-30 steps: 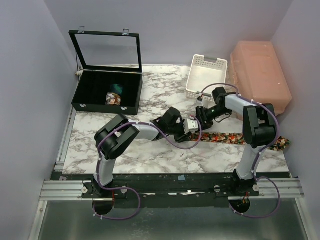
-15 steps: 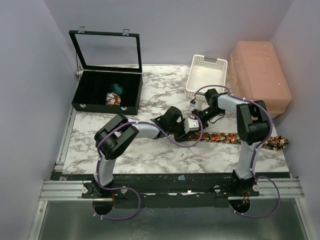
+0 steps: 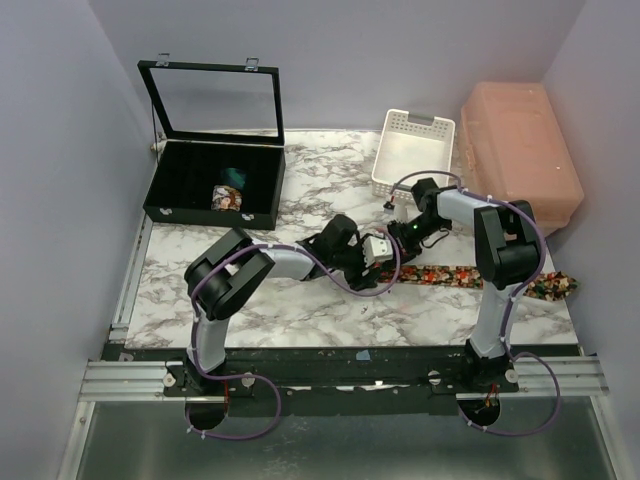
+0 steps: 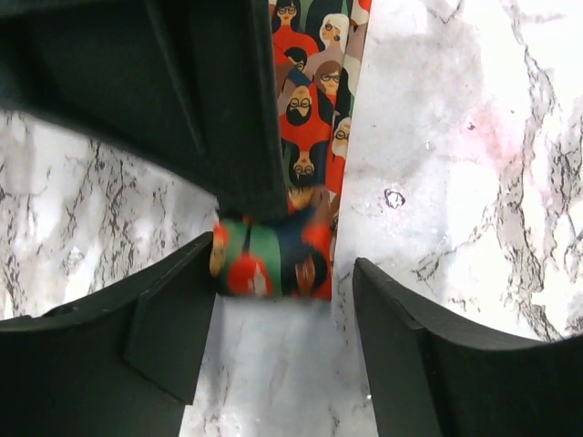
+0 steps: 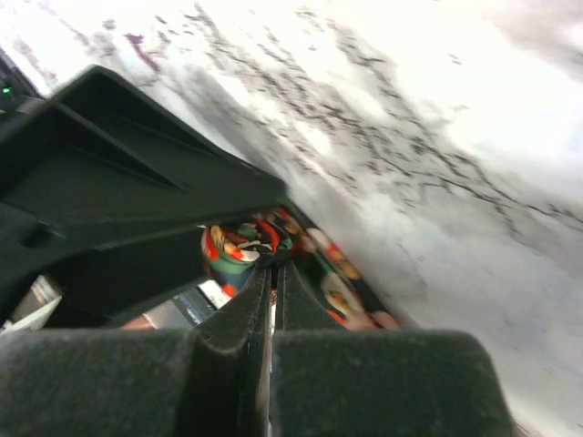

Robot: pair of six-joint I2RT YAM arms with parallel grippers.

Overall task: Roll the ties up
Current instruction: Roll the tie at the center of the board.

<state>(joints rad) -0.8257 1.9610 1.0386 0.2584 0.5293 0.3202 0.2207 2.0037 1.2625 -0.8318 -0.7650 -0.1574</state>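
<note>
A floral tie [image 3: 480,277] lies flat across the right of the marble table, and its left end is wound into a small roll [image 4: 271,260]. My left gripper [image 4: 282,337] is open, with one finger on each side of the roll, low over the table. My right gripper [image 5: 271,269] is shut on the centre of the roll [image 5: 239,248], pinching the tie's end. In the top view the two grippers meet at the tie's left end: the left gripper [image 3: 372,273] and the right gripper [image 3: 402,240]. The right gripper's black fingers [image 4: 244,137] cover part of the tie in the left wrist view.
An open black case [image 3: 215,185] at the back left holds a rolled floral tie [image 3: 228,198] and a rolled teal tie [image 3: 236,177]. A white slotted basket [image 3: 413,152] and a pink lidded box [image 3: 520,165] stand at the back right. The tie's wide end [image 3: 560,286] reaches the right edge.
My right arm's wrist has swung left and turned toward the left gripper. The left gripper has shifted slightly left. The tie's left end has drawn in a little.
</note>
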